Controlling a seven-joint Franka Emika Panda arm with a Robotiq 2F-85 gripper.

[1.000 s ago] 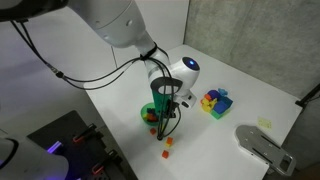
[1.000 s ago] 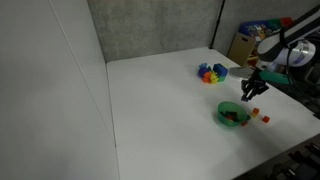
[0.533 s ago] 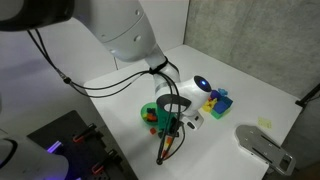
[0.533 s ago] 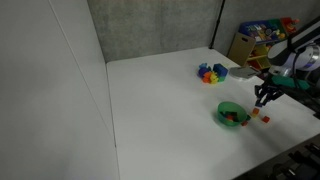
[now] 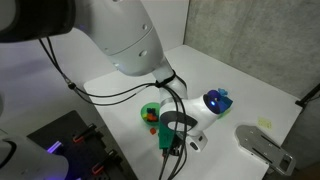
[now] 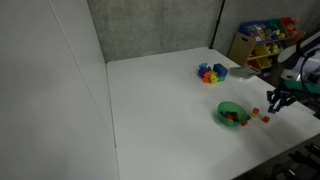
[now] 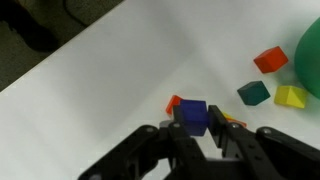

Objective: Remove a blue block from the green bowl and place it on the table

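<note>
In the wrist view my gripper (image 7: 196,122) is shut on the blue block (image 7: 192,113), a small blue cube held between the fingertips well above the white table (image 7: 110,80). The green bowl (image 7: 311,55) shows at the right edge of that view, apart from the gripper. In both exterior views the gripper (image 5: 172,142) (image 6: 276,100) hangs beside the green bowl (image 5: 150,113) (image 6: 232,115), toward the table's edge. The bowl still holds small cubes. The held block is too small to make out in the exterior views.
Loose cubes lie on the table by the gripper: orange (image 7: 174,103), red (image 7: 270,60), dark green (image 7: 253,93) and yellow (image 7: 291,96). A pile of blue, yellow and red blocks (image 6: 211,73) sits farther back. The table edge (image 6: 285,135) is close to the gripper.
The gripper has moved from beside the green bowl out to the side toward the table's edge, and lower, with the blue block in it.
</note>
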